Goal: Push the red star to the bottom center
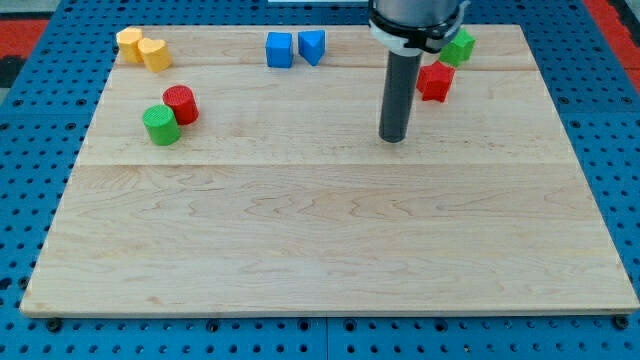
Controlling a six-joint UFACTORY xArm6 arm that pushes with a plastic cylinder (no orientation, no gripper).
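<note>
In the one camera view we look down on a pale wooden counter (330,240) that lies on a blue pegboard (40,120). Our arm ends in a straight dark rod (398,95), and we have no gripper in this view, so there is nothing that could be open or closed, and nothing is held. My tip (392,139) rests on the counter a little to the right of the centre, in the upper half of the view.

The red star (435,81) lies toward the view's top right, just beside the rod on its right and a little higher than my tip. The two are near, but the rod does not touch the star. Just above the red star, touching it or almost touching, is a green star-like block (461,46), partly hidden behind the arm's body.

To the view's top, left of the rod, a blue cube (279,49) and a blue block with a pointed shape (312,46) stand side by side. In the top left corner two yellow blocks (142,48) touch each other; one is a hexagon, the other a heart. Below them, a red cylinder (181,103) and a green cylinder (160,125) touch each other, well apart from my tip.
</note>
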